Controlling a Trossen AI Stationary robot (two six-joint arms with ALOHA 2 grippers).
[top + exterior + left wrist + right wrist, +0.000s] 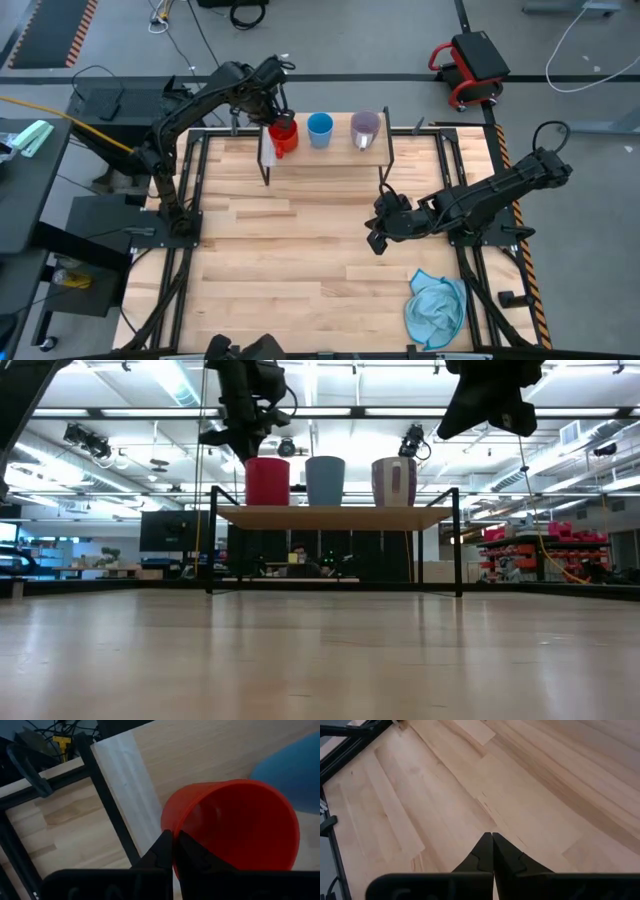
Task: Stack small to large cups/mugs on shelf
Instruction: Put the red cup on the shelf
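Red mug (235,825) rim pinched by left hand (173,851).

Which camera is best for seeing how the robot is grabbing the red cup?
The left wrist view: the left gripper pinches the red mug by its rim, close up. The high view shows the mug small under the arm, the low view shows its side on the shelf, and the right wrist view shows none of it.

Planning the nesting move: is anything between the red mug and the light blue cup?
Nothing visible: the red mug, gripped by the left hand, stands beside the light blue cup with only bare light-wood shelf between.
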